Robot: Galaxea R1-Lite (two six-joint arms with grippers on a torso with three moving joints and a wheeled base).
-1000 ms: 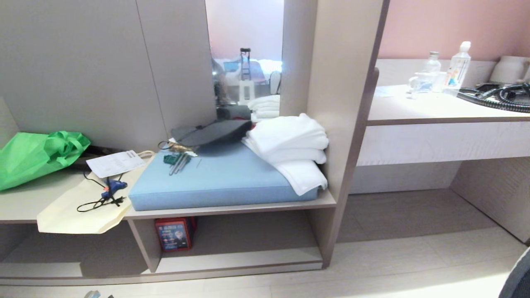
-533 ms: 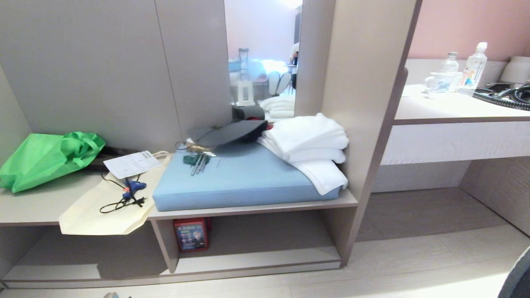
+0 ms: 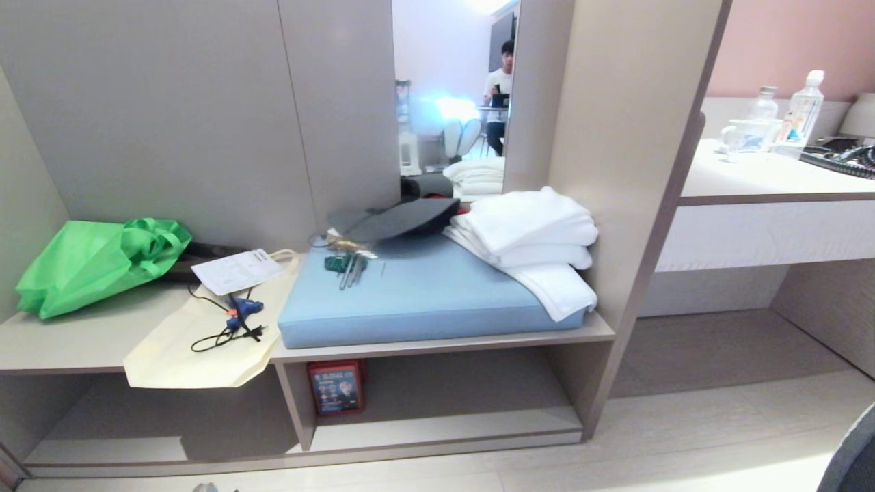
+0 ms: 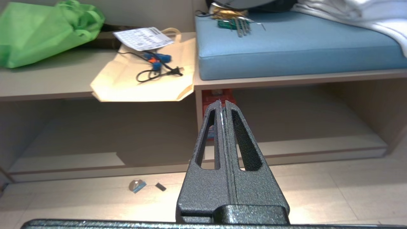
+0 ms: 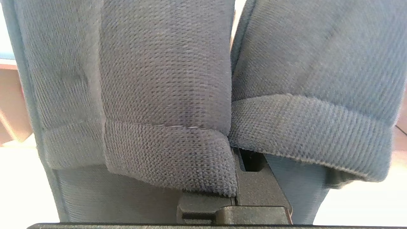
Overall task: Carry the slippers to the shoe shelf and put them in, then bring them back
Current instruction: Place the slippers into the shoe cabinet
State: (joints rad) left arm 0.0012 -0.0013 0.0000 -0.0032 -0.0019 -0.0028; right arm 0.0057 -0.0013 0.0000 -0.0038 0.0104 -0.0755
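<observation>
The slippers [image 5: 203,95] fill almost the whole right wrist view, two dark grey woven pieces side by side, their long axes running from the bottom of the frame to the top, with the broad strap hems crossing the lower half of the frame. The right gripper [image 5: 237,190] shows only as a black block at the bottom centre, its fingers closed tight on the slippers where the two hems meet; which end is toe or heel cannot be told. In the head view neither arm shows, and the shoe shelf [image 3: 451,403] sits low in the centre of the frame, a wide open-front cubby lying left to right under the blue cushion [image 3: 424,294]. A red box [image 3: 335,387] stands upright at the cubby's left end. On the worktop, folded white towels [image 3: 530,239] lie on the right end of the cushion, a green bag [image 3: 96,260] lies at centre left, and a cream bag [image 3: 198,342] hangs over the front edge beside the cushion. In the left wrist view the left gripper [image 4: 222,105] points mostly down in front of the cubby, its fingers pressed together with nothing between them.
</observation>
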